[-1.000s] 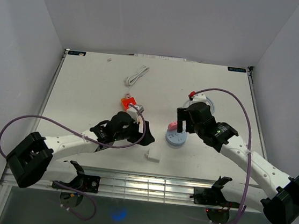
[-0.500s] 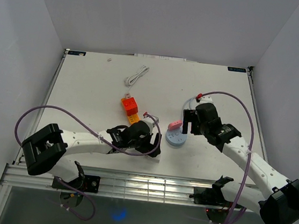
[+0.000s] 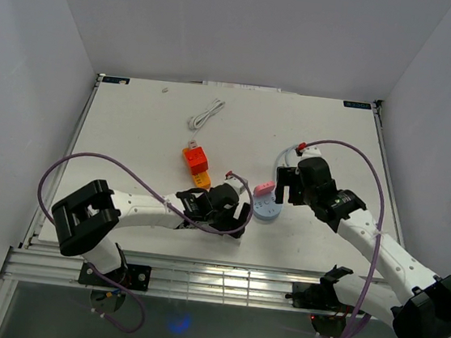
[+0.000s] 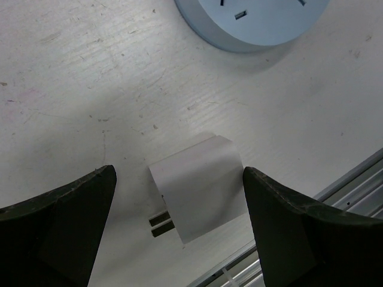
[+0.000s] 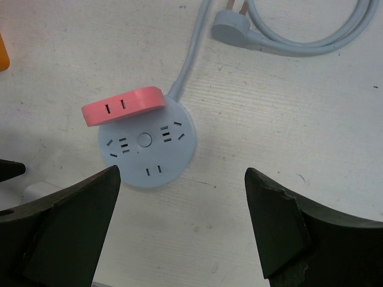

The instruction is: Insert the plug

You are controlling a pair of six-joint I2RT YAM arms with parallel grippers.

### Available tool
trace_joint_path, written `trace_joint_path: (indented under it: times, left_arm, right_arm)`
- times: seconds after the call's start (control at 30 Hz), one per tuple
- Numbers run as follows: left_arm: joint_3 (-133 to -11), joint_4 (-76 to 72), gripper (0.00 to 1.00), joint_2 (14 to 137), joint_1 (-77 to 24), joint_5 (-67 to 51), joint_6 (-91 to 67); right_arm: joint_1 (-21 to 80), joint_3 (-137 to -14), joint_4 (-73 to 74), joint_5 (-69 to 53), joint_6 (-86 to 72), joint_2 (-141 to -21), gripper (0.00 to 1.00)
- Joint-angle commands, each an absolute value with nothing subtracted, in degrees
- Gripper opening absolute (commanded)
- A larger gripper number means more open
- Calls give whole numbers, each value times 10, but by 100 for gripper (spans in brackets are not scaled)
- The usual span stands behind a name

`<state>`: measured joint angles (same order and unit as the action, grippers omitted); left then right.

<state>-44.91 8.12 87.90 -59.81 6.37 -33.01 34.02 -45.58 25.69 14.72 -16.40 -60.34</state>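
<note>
Two arms are working over one bench [image 3: 132, 126].

The left gripper [image 4: 178, 176] is hanging released, fingers spread wide. One white plug [image 4: 200, 186] is lying between its fingers, touching neither. The plug is resting on its side on the bench with two prongs showing. It is at the near edge, near-left of the hub and apart from it. In the top view the left gripper is covering it.

One round blue socket hub [image 5: 146, 146] is sitting right of the plug, with several outlet slots facing up. One pink adapter [image 5: 122, 106] is resting on the hub's far-left rim, overlapping it, with two slots visible on its side.

The right gripper [image 5: 179, 173] is also released and grasping nothing, hovering to the right of the hub with its fingers spread.

One blue-grey lead [image 5: 299, 45] is running from the hub toward the far right and looping round to one plug end [image 5: 230, 27].

Two blocks are lying left of the hub, touching each other: one red-orange block [image 3: 195, 161] and one orange block [image 3: 201, 180] on its near side. One coiled white cable [image 3: 206, 114] is lying farther back, well apart.
</note>
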Motion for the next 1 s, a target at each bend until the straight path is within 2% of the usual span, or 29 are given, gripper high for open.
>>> trace_joint_path:
  times: [0.0, 0.37, 0.5, 0.6, 0.63, 0.8, 0.87, 0.97]
  left_arm:
    - [-478, 100, 98, 879, -615, 90, -330]
    - [-521, 128, 98, 925, -636, 115, -335]
    - [-529, 139, 86, 948, -637, 124, -334]
    - [-524, 137, 73, 945, -637, 126, -333]
    - [-523, 137, 63, 943, -637, 120, -330]
    - [-526, 142, 43, 920, -637, 105, -323]
    - [-543, 162, 32, 916, -635, 91, -322]
    - [-578, 198, 20, 904, -621, 46, -321]
  right_arm:
    - [337, -447, 236, 139, -158, -592, 89]
    - [333, -430, 223, 126, -162, -595, 89]
    - [333, -423, 221, 120, -163, -586, 91]
    - [331, -419, 222, 116, -156, -570, 94]
    - [331, -417, 221, 115, -154, -565, 94]
    - [330, -411, 221, 110, -140, -547, 96]
    - [330, -402, 213, 84, -131, -540, 96]
    - [330, -389, 195, 44, -115, -513, 96]
